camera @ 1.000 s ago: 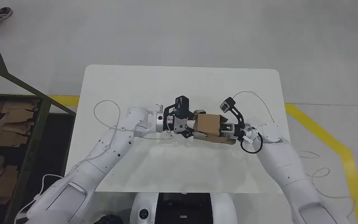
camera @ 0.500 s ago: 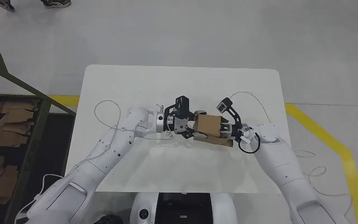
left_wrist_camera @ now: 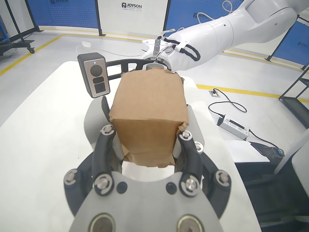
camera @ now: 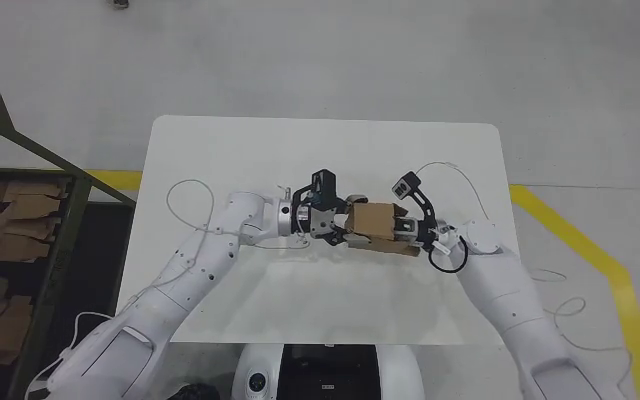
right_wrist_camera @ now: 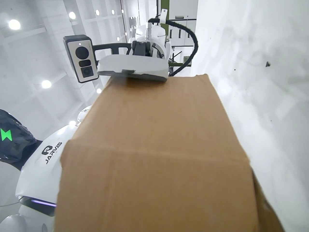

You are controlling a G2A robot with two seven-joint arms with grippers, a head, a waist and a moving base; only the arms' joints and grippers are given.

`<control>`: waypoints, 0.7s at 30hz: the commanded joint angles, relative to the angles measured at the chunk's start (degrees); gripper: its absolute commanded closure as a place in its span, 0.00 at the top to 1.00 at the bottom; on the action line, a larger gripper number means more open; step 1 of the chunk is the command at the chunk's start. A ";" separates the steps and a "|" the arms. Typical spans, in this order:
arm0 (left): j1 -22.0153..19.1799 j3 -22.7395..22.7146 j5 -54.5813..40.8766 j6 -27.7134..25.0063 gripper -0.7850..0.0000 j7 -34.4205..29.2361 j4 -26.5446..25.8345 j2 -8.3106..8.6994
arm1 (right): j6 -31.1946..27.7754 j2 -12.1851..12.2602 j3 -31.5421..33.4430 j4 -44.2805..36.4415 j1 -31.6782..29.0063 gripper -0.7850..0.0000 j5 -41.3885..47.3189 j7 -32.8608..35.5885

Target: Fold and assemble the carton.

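Two grippers meet the carton (camera: pixel 372 222): the left gripper (left_wrist_camera: pixel 146 135), clamped on one end, should brace firmly while the right gripper (camera: pixel 404 228), its grip not discernible, squares the other.

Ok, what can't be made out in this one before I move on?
1. Right end effector grip: right wrist view, the carton blocks it; top view, too small.
2. Carton's far-end flaps: left wrist view, hidden behind its own body.
3. Whether the carton touches the table: top view, the carton covers the gap.
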 commanded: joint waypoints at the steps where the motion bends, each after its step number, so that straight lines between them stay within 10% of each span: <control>1: 0.26 -0.36 -0.39 0.00 0.88 0.42 -0.23 0.07 | 0.17 0.18 0.61 -0.03 -0.37 0.00 0.53 0.28; 2: 0.44 -0.57 -0.88 0.00 1.00 0.76 -0.25 0.12 | 0.34 0.22 0.77 0.02 -0.51 0.00 0.90 0.47; 21: 6.26 -10.85 -6.07 1.49 1.00 2.91 -2.41 2.86 | 2.28 -0.60 0.44 3.83 1.04 0.00 8.08 5.53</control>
